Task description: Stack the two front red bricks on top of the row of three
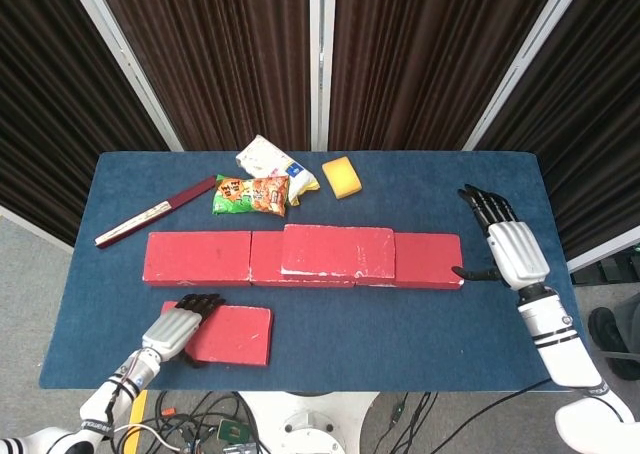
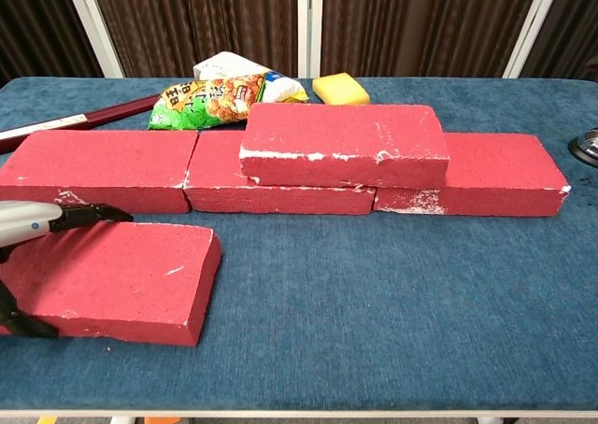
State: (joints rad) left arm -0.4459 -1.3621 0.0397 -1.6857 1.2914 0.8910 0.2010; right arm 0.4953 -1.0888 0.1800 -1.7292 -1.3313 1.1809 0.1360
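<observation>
Three red bricks form a row (image 1: 200, 258) (image 2: 103, 167) across the middle of the table. A fourth red brick (image 1: 338, 251) (image 2: 344, 144) lies on top of it, over the middle and right bricks. One more red brick (image 1: 235, 335) (image 2: 121, 279) lies flat in front, at the left. My left hand (image 1: 175, 328) (image 2: 33, 220) spans its left end, with the fingers on its far edge and the thumb against its near side. My right hand (image 1: 510, 246) is spread and holds nothing, just off the row's right end.
Behind the row lie a green snack bag (image 1: 251, 194), a white packet (image 1: 270, 160), a yellow sponge (image 1: 342, 176) and a dark red stick (image 1: 155, 212) at the left. The blue table cloth (image 1: 400, 324) ends close in front of the loose brick.
</observation>
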